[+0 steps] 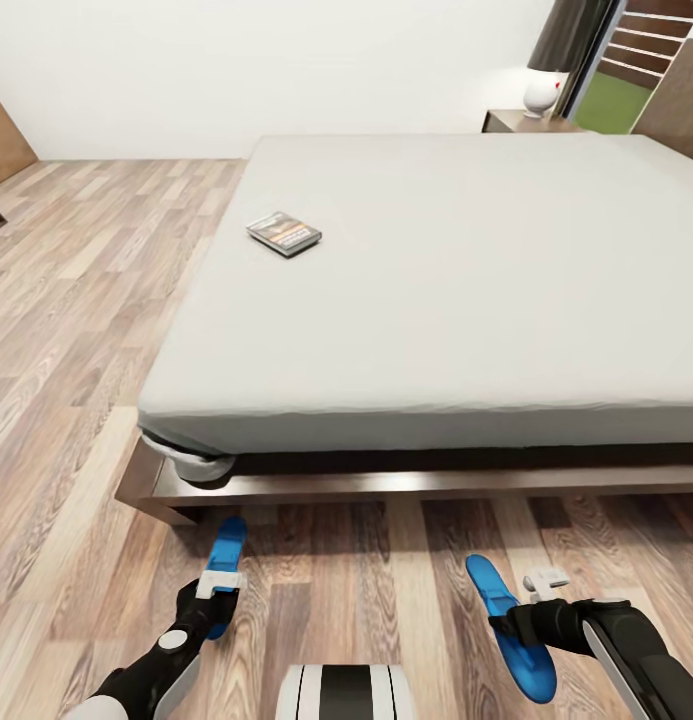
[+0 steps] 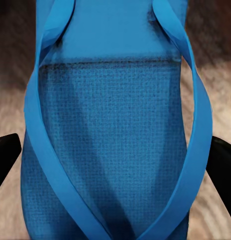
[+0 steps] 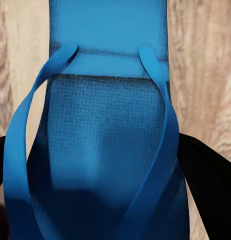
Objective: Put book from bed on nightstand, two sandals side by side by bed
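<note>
The book [image 1: 284,233] lies flat on the light-grey mattress of the bed [image 1: 456,300], near its left edge. Both blue sandals are on my side of the bed's foot, over the plank floor. My left gripper [image 1: 219,592] is shut on the left sandal [image 1: 228,548] [image 2: 115,150], with its black fingers [image 2: 6,155] against the sole's edges. My right gripper [image 1: 514,625] is shut on the right sandal [image 1: 491,590] [image 3: 108,150], with its fingers [image 3: 208,190] pressed on both sides. A nightstand [image 1: 506,121] stands at the far right corner of the bed.
A white lamp with a dark shade [image 1: 543,95] sits on the nightstand. The bed's dark wooden frame [image 1: 386,485] juts out just ahead of the sandals. Open plank floor [image 1: 86,300] runs along the bed's left side. A window [image 1: 636,70] is at the far right.
</note>
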Robot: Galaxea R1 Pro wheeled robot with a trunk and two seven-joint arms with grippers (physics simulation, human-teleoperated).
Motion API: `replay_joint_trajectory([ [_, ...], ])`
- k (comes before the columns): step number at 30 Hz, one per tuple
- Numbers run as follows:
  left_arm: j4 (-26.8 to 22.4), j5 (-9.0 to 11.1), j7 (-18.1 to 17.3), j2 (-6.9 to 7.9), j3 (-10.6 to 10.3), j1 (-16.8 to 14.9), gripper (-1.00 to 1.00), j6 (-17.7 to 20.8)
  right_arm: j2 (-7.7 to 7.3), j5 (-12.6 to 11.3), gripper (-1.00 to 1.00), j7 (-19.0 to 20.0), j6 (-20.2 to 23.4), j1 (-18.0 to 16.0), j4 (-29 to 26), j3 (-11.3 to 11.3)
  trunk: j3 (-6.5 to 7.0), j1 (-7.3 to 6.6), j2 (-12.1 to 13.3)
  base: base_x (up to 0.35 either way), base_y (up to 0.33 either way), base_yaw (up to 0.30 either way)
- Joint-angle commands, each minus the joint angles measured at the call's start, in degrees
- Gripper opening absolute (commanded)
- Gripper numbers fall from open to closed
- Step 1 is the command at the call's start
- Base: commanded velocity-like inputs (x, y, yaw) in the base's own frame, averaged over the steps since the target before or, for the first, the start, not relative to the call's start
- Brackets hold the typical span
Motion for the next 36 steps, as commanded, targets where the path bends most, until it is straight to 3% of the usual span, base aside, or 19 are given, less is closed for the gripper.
replay_joint_trajectory([
  [1,0.0,0.5,0.3,0.03,-0.5,0.0,-1.00,-0.2,-0.05,-0.5,-1.00,-0.3,0.3,0.0,0.0,0.1,-0.04,0.01,0.0,0.167,0.036,0.000],
  [36,0.0,0.5,0.4,0.00,-0.5,0.0,-1.00,-0.2,-0.03,-0.5,-1.00,-0.3,0.3,0.0,0.0,0.2,-0.04,0.01,0.0,0.032,0.013,0.000],
])
